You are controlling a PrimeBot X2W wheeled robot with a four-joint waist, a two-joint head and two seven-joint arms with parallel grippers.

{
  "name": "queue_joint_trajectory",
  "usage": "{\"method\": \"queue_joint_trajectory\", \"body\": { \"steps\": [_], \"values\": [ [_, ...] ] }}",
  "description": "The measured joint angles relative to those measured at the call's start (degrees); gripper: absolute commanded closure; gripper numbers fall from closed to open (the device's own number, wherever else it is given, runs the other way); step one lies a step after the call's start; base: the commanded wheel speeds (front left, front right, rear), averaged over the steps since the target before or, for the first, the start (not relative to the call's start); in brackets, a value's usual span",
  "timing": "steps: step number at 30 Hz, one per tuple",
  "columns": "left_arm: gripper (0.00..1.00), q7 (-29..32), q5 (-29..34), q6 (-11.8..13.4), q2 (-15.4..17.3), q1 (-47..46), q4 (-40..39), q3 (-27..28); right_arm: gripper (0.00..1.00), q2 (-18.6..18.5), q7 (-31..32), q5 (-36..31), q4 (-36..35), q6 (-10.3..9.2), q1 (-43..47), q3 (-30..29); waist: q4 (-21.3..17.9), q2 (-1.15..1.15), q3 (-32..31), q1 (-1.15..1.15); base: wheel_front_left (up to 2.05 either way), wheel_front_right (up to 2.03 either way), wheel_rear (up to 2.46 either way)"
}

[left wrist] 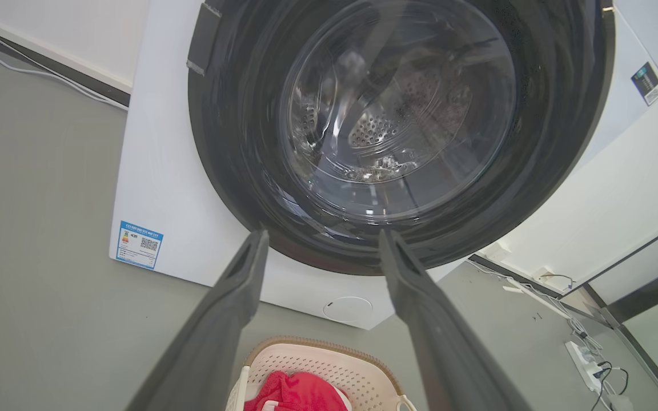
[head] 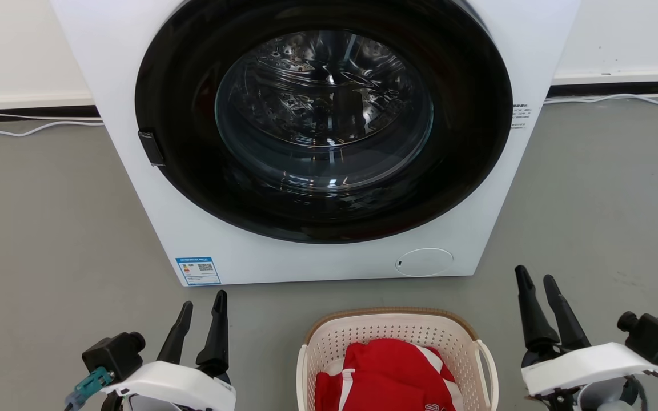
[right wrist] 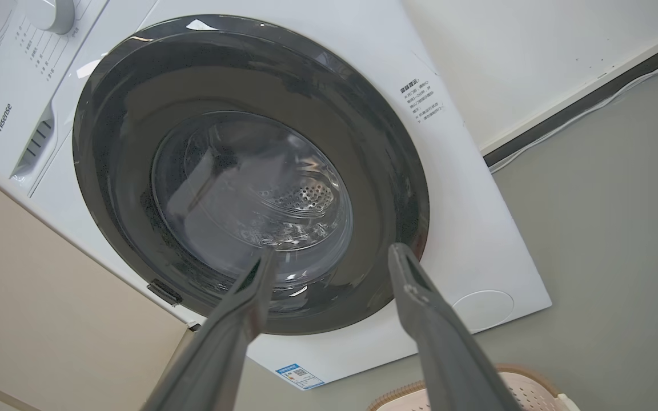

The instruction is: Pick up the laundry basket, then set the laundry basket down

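Note:
The laundry basket (head: 389, 332), cream-white and perforated with a brown woven-look rim, stands on the grey floor at the bottom centre of the head view, its near part cut off by the frame. A red and white garment (head: 389, 371) lies inside it. One white loop handle (head: 489, 365) shows on its right side. My left gripper (head: 204, 301) hovers open to the basket's left, well apart from it. My right gripper (head: 534, 275) is open to the basket's right, also clear of it. The basket (left wrist: 329, 365) appears low between the left gripper's (left wrist: 323, 234) spread fingers, and its rim (right wrist: 512, 377) sits beside the right gripper (right wrist: 334, 251).
A white front-loading washing machine (head: 329, 260) with a shut dark round door (head: 323, 114) stands right behind the basket. White cables (head: 32, 130) run along the wall base on both sides. A power strip (left wrist: 583, 354) lies on the floor to the machine's right.

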Motion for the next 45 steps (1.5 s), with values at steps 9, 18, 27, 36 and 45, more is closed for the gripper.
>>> {"method": "queue_joint_trajectory", "body": {
  "steps": [9,18,27,36,45],
  "values": [
    [0.00,-1.4,5.7,0.6,0.1,0.0,-0.8,-0.8,0.00,-0.3,-1.2,-5.9,0.0,0.00,-0.1,1.0,-0.7,0.00,0.2,0.00,0.00,0.00,0.00],
    [0.00,-3.0,10.9,1.7,0.1,-0.1,-1.8,-2.0,0.00,-0.4,-2.9,-11.8,0.4,0.00,-0.2,1.2,-1.1,0.00,0.3,0.00,0.00,0.00,0.00],
    [0.00,-4.2,16.3,2.5,0.2,-0.1,-2.4,-3.8,0.00,-0.8,-4.3,-17.6,0.9,0.01,-0.2,2.4,-1.3,0.00,0.3,0.00,0.00,0.00,0.00],
    [0.00,-6.0,21.5,3.7,0.3,-0.1,-3.3,-4.7,0.00,-1.1,-5.9,-23.6,1.1,0.01,-0.3,2.4,-1.6,0.00,0.2,0.00,0.00,0.00,0.00],
    [0.00,-6.8,24.9,4.1,0.4,-0.1,-3.6,-5.4,0.00,-1.4,-6.7,-27.4,1.0,0.02,-1.4,2.7,-1.8,0.00,0.3,0.00,0.00,0.00,0.00]
  ]
}}
